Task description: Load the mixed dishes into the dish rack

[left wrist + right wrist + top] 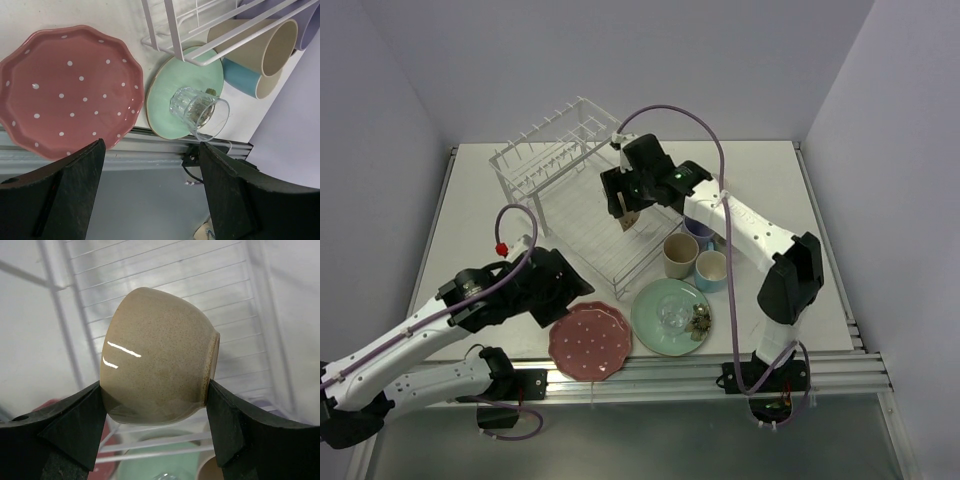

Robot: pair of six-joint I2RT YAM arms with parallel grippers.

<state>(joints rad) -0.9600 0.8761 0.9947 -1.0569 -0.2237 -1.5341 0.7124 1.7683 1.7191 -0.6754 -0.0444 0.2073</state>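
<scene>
Overhead, right gripper (155, 392) clamps the bowl (160, 355) on its side over the rack (557, 165).
Its flat grid lies straight below; left gripper (151, 146), open and empty, hangs over the pink plate (70, 90) at the near edge of the table (795, 195).

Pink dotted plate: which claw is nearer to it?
Left. The left claw sits open at the rim of the pink dotted plate; the right claw is farther back, over the dish rack, gripping a tan bowl.
</scene>
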